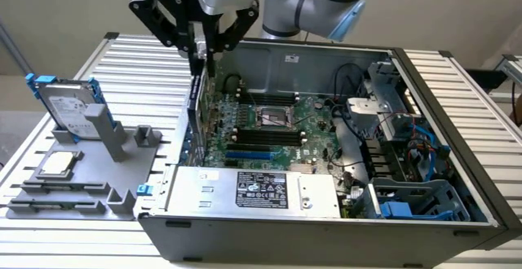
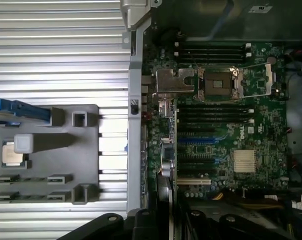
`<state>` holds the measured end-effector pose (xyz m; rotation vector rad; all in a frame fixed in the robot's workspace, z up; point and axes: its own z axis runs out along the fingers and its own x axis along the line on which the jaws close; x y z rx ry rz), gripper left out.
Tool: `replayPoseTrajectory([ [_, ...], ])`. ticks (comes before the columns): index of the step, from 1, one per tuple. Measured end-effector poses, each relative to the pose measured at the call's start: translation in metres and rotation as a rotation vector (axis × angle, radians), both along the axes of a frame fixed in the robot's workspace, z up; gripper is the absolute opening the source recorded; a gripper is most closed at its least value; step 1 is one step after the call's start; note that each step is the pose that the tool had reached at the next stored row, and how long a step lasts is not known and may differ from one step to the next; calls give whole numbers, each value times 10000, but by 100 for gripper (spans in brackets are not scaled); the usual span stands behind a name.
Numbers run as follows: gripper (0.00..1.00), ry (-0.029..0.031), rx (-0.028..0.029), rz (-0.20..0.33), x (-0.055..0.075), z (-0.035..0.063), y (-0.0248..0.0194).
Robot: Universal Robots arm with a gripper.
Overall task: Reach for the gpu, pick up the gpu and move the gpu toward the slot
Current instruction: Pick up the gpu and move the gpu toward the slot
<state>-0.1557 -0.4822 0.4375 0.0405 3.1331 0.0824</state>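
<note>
The gpu hangs edge-on as a thin dark card, pinched at its top by my gripper, which is shut on it. The card sits just inside the open computer case, by the wall on the exterior view's left, over the motherboard edge. In the wrist view the gpu runs as a narrow strip over the board's edge, beside the blue expansion slot. The blue slot lies low on the board, a little to the exterior view's right of the card's lower end.
A grey fixture on the slatted table holds a silver hard drive with blue rails and a small processor chip. Inside the case are the power supply, the open CPU socket, cables and a drive cage.
</note>
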Motion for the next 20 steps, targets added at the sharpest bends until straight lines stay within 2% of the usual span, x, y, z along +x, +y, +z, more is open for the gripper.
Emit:
replayPoseTrajectory([
  [14, 26, 1, -1, 0, 636, -17, 5],
  [17, 26, 2, -7, 0, 775, -40, 22],
  [20, 26, 2, -16, 0, 908, -75, 59],
])
